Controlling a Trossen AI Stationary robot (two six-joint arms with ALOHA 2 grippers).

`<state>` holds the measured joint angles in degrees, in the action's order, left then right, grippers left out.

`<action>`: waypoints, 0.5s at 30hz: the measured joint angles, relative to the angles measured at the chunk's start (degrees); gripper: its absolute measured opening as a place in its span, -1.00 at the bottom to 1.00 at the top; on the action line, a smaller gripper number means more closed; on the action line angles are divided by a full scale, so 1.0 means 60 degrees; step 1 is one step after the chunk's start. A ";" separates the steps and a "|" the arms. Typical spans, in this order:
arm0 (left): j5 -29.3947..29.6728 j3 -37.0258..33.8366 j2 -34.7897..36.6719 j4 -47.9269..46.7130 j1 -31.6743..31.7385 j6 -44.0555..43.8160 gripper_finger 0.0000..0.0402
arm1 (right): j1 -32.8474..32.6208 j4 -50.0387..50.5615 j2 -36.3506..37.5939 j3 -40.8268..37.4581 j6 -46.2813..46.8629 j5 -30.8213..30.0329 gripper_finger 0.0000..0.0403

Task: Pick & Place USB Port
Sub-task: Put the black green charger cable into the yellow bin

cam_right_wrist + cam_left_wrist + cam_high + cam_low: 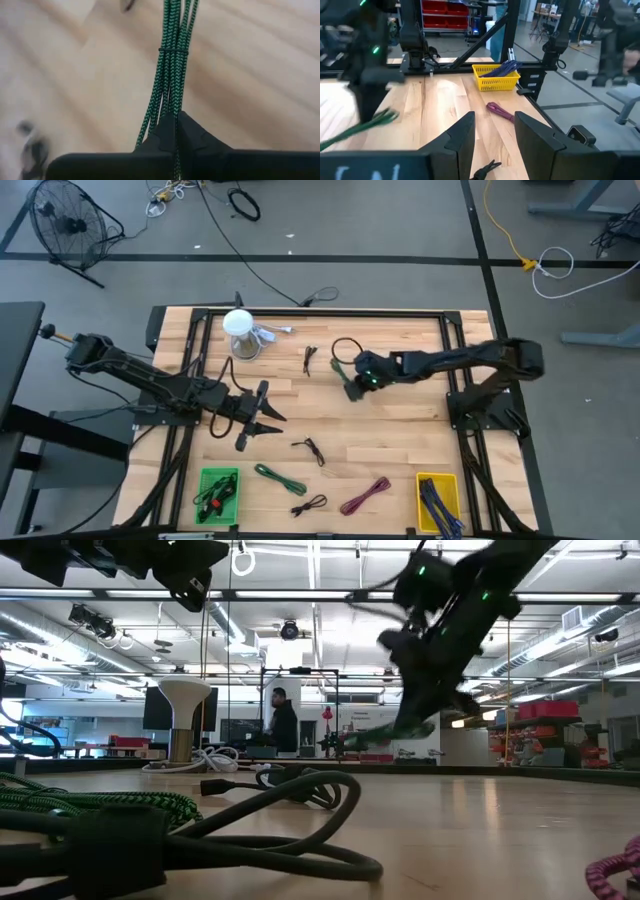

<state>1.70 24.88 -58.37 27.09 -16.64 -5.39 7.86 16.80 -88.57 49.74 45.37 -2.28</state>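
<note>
A green braided cable bundle (172, 65), bound by a thin tie, is in my right gripper (175, 120), which is shut on it over the table's middle (352, 388). In the low view the bundle (388, 733) sticks out sideways below that gripper (415, 705), above the boards. My left gripper (255, 418) hovers open over the table's left half, touching nothing; its wrist view shows its spread fingers (495, 142) and the green cable (367, 127) farther off. A green bin (204, 476) sits at the near edge, left. My right gripper pinches the green cable bundle between its two fingers at one end of the strands (170, 107), several strands together. The fingers come from above, slanting, and lie along the cable. The bundle reaches out past the fingertips and looks lifted clear of the table.
A yellow bin (421, 482) with blue cables sits near-right. Loose cables lie on the near half: green (280, 478), purple (365, 495), black (310, 448). A black loop (345, 345) and a white stand (240, 330) are at the far side. A person (284, 725) stands beyond the table.
</note>
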 joint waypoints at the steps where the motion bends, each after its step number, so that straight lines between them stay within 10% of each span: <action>1: 0.0000 0.0000 0.0000 0.0001 0.0000 0.0000 -0.29 | -0.0185 0.0244 0.0304 0.0000 -0.0021 0.0122 -1.00; 15: -0.0002 0.0000 0.0000 -0.0003 0.0000 -0.0060 -0.29 | -0.4172 0.2219 0.3836 0.0015 0.2532 0.1449 -1.00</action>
<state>1.69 24.88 -58.37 27.07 -16.64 -5.75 -17.17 30.11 -65.56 49.82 60.56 6.42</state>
